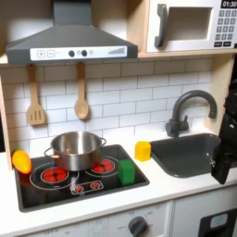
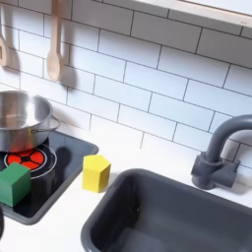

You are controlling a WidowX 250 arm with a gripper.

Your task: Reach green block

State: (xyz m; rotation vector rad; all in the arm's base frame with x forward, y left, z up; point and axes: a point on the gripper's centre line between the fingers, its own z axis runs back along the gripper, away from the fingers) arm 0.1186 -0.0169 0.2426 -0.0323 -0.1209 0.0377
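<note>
The green block stands upright on the front right corner of the black toy stovetop, in front of the steel pot. In the second exterior view the green block is at the left edge, on the same corner of the stovetop. My black arm and gripper hang at the first exterior view's right edge, at the sink's right end and far to the right of the block. The fingers are too dark and cropped to read.
A yellow block sits on the counter between stovetop and sink, also seen in the second exterior view. A dark faucet rises behind the sink. An orange-yellow toy lies on the stove's back left corner. Wooden utensils hang on the tiles.
</note>
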